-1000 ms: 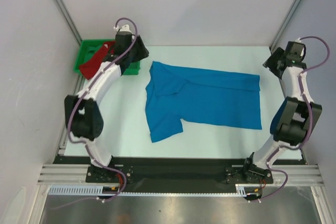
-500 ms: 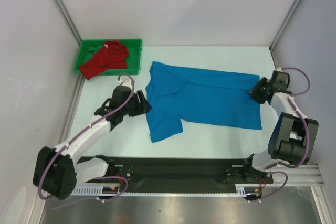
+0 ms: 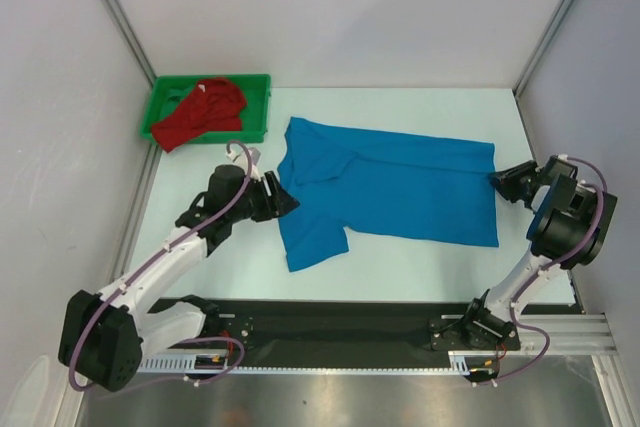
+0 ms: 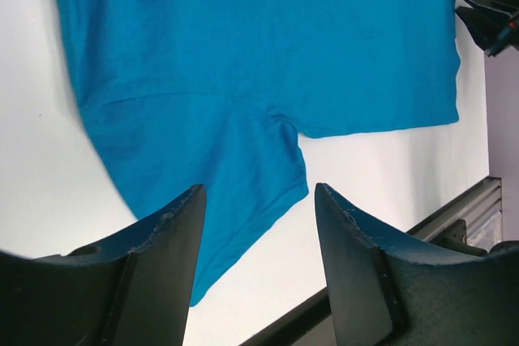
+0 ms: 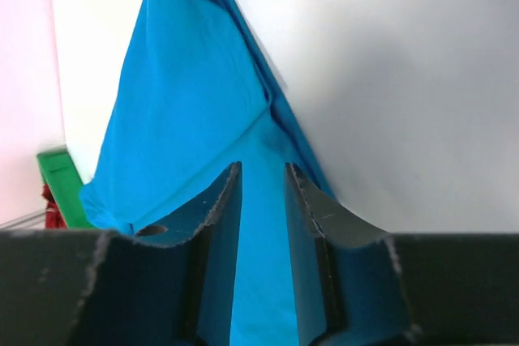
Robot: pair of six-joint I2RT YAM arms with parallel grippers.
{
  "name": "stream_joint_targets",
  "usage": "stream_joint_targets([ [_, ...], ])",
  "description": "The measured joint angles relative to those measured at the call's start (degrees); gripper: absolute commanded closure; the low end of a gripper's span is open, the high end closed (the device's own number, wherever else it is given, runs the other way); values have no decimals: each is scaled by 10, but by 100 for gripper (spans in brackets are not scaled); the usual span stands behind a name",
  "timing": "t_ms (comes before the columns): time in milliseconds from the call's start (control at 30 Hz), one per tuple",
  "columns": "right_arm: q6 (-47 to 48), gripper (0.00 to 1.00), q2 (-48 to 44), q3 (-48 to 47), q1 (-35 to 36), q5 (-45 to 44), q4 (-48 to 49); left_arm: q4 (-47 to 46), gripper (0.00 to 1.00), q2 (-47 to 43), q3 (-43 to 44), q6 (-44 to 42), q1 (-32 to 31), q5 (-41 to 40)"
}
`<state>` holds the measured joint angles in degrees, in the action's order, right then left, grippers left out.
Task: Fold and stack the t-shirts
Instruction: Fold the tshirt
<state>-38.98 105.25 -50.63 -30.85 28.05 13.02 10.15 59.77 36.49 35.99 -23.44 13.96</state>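
Note:
The bright blue t-shirt (image 3: 400, 187) lies spread flat across the middle of the table, collar to the left. The red t-shirt (image 3: 205, 110) is bunched in the green tray (image 3: 258, 82) at the back left. My left gripper (image 3: 285, 199) hovers at the blue shirt's left edge beside the near sleeve, open. Its wrist view shows wide-apart fingers over the sleeve of the blue shirt (image 4: 268, 62), left gripper (image 4: 259, 188). My right gripper (image 3: 497, 184) sits low at the shirt's right hem. In its wrist view the right gripper (image 5: 263, 165) has a narrow gap, with the blue shirt (image 5: 195, 95) showing through.
White walls and metal frame posts close in the table on three sides. A black rail (image 3: 340, 322) runs along the near edge by the arm bases. The green tray (image 5: 61, 172) shows far off in the right wrist view.
My left arm swung from the tray down to the blue shirt's left edge. My right arm dropped from the back right to the shirt's right hem, and its jaws narrowed.

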Motion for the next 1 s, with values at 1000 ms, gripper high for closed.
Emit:
stream_joint_targets([
  [1000,-12,66,50,-41,0,-23,47,-36,39,78,40,-4,0,43],
])
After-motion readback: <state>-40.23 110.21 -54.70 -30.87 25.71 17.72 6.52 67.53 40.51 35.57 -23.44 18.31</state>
